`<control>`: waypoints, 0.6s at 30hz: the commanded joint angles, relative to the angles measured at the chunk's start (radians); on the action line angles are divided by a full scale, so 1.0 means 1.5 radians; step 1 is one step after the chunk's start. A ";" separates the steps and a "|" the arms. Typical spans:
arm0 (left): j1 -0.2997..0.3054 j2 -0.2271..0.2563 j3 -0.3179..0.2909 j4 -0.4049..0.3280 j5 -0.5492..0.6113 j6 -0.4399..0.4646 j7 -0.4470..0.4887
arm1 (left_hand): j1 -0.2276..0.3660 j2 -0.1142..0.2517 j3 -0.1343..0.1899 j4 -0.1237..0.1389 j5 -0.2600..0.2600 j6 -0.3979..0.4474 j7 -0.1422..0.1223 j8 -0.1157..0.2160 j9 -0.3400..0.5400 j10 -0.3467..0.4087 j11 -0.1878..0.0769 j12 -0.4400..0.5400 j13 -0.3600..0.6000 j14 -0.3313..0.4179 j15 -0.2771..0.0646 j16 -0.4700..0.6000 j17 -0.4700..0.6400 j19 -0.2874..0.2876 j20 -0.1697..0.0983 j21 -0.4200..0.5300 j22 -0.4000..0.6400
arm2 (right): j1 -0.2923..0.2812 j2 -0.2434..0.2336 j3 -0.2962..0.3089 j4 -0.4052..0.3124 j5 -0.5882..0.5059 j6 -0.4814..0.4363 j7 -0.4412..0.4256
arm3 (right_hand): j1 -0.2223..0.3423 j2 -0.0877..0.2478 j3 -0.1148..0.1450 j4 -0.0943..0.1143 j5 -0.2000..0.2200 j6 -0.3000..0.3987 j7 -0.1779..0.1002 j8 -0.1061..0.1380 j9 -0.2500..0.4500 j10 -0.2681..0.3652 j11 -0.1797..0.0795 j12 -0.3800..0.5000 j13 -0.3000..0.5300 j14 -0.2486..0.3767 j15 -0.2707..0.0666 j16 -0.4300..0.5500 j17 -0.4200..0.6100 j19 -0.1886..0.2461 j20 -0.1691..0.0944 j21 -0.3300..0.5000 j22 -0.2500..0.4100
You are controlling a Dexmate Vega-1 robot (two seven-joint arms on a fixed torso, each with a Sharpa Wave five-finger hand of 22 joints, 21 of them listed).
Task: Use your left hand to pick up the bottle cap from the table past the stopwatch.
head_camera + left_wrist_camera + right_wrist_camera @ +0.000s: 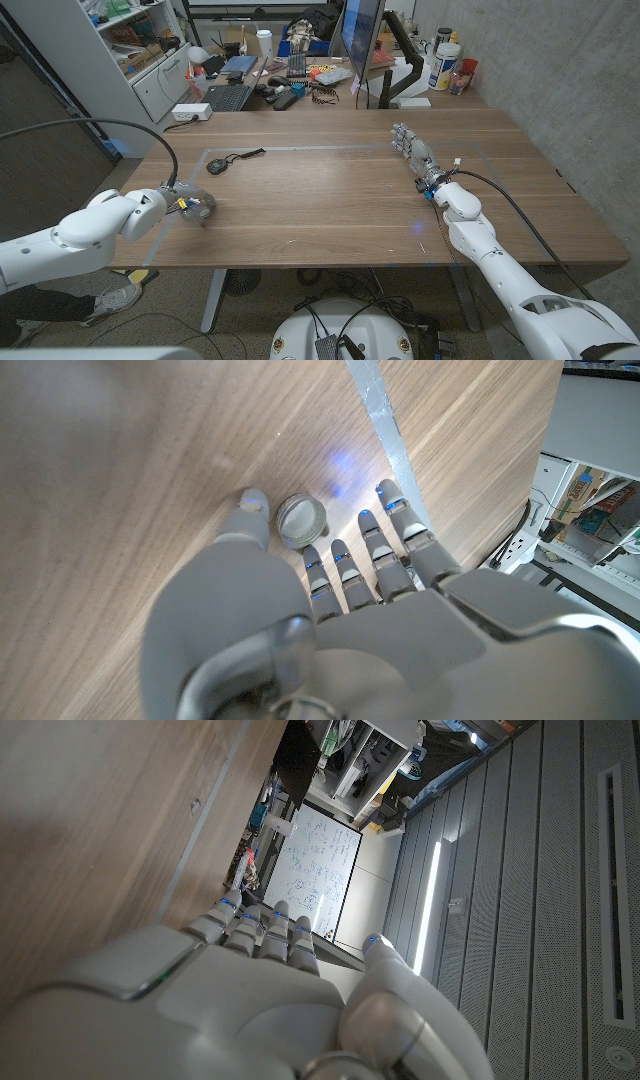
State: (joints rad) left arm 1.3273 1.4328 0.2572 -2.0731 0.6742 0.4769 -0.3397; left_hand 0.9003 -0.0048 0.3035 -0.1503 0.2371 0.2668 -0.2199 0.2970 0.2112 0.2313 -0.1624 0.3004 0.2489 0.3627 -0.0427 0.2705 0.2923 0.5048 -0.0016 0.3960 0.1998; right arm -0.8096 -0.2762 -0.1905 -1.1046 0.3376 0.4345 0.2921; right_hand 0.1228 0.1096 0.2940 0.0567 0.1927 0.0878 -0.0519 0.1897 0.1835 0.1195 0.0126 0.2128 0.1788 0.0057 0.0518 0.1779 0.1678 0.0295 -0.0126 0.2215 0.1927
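Two hands are over the table [330, 215]. Left hand [196, 205] is near the left edge, fingers [375, 550] spread and pointing down around the cap [300, 520] — the cap lies on the wood between thumb and fingers, not yet grasped, the hand released. A stopwatch [219, 165] lies farther back, well apart from the hand, its cord trailing right. Right hand [412, 148] stands on the right side — fingers straight, holding nothing.

head: high, looking down over whole worktop [330, 200]; left wrist: close, facing worktop; right wrist: close, along worktop edge
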 commanded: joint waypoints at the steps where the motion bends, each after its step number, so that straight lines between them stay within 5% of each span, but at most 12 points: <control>1: 0.023 -0.010 -0.009 0.025 -0.009 -0.020 0.057 | 0.033 -0.006 0.007 -0.003 -0.007 0.039 0.000 0.018 0.005 0.063 -0.007 0.035 0.012 0.054 -0.096 0.019 0.021 0.064 -0.027 0.025 0.000 | 0.000 0.000 -0.001 -0.008 -0.003 -0.001 -0.013 | -0.006 0.003 0.001 0.004 0.003 0.001 -0.007 0.003 0.003 0.000 0.001 -0.002 0.004 0.000 0.004 0.000 0.001 -0.002 -0.001 -0.001 0.003; 8: 0.048 -0.005 -0.023 0.036 -0.015 -0.022 0.114 | 0.097 0.006 0.021 -0.006 -0.020 0.138 0.001 0.059 0.009 0.133 -0.004 0.086 0.036 0.152 -0.118 0.042 0.056 0.142 -0.077 0.059 -0.002 | 0.010 0.003 -0.007 0.004 -0.012 0.002 -0.018 | -0.007 0.003 0.000 0.004 0.003 0.001 -0.007 0.002 0.003 0.001 0.001 -0.001 0.004 0.000 0.005 0.000 0.001 -0.007 -0.002 -0.003 0.003; 12: 0.068 -0.001 -0.034 0.043 -0.017 -0.027 0.160 | 0.154 0.012 0.019 -0.008 -0.036 0.228 0.004 0.100 0.013 0.182 -0.007 0.131 0.064 0.229 -0.125 0.074 0.103 0.169 -0.107 0.076 -0.001 | 0.015 0.004 -0.011 0.011 -0.016 0.005 -0.018 | -0.007 0.003 0.001 0.004 0.003 0.001 -0.007 0.002 0.003 0.001 0.002 -0.002 0.004 0.000 0.005 0.000 0.001 -0.007 -0.002 -0.003 0.003; 18: 0.088 -0.002 -0.042 0.052 -0.014 -0.037 0.223 | 0.230 0.023 0.008 -0.008 -0.040 0.305 0.046 0.148 0.026 0.255 -0.015 0.204 0.116 0.331 -0.128 0.122 0.186 0.202 -0.119 0.111 0.006 | 0.018 0.005 -0.013 0.019 -0.017 0.009 -0.018 | -0.007 0.003 0.001 0.004 0.003 0.000 -0.007 0.002 0.003 0.000 0.000 -0.002 0.004 0.000 0.005 0.000 0.001 -0.007 -0.002 -0.003 0.003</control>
State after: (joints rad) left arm 1.4071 1.4269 0.2189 -2.0187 0.6564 0.4431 -0.1446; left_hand 1.1995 0.0167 0.3247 -0.1617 0.1788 0.6810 -0.1811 0.4920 0.2386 0.5755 -0.1822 0.5659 0.3876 0.8072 -0.0863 0.4262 0.5247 0.7868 -0.0870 0.5405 0.2027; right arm -0.7941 -0.2712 -0.2014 -1.0953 0.3213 0.4397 0.2699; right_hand 0.1229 0.1096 0.2940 0.0567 0.1927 0.0836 -0.0558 0.1897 0.1835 0.1195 0.0125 0.2128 0.1788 0.0056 0.0516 0.1779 0.1678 0.0220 -0.0125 0.2180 0.1927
